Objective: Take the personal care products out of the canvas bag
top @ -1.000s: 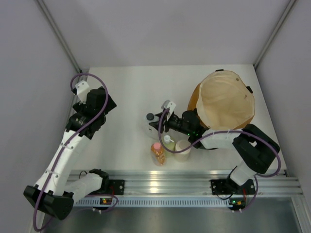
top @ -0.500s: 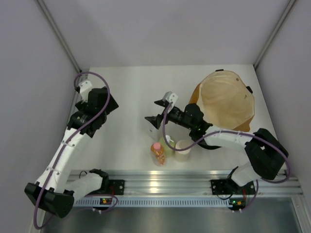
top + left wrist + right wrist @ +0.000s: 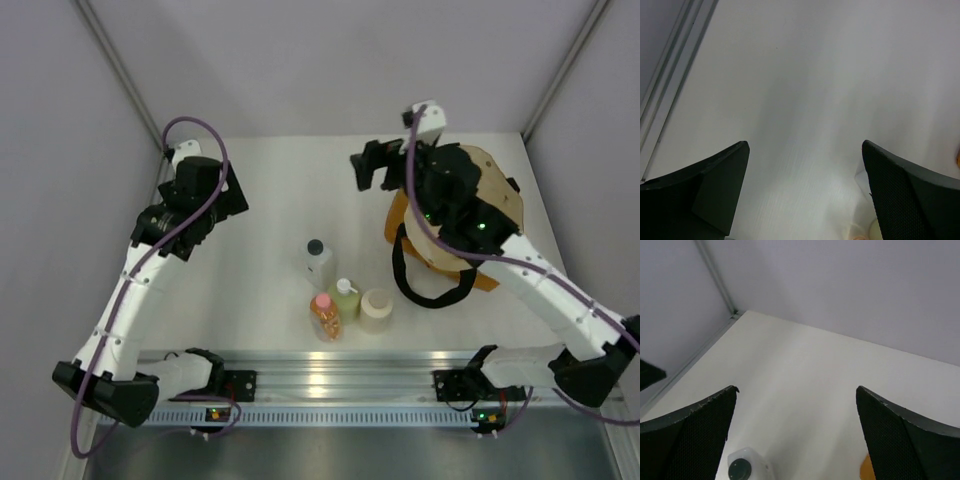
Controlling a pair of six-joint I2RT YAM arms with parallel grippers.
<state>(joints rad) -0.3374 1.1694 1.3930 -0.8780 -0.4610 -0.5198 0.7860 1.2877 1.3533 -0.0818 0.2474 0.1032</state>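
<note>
The four personal care products stand upright on the white table, all outside the canvas bag. The clear-white bottle with black cap stands a little apart, farther from the arm bases. Nearer to the bases, three stand close together: the orange bottle with pink cap, the yellow-green bottle with white cap and the squat cream bottle. The bag lies to the right of them, partly hidden under the right arm, and its black loop handle rests on the table near the cream bottle. The right gripper hangs above the table beside the bag, its fingers wide apart and holding nothing. The left gripper is at the left side, well apart from the bottles, its fingers also wide apart and holding nothing.
</note>
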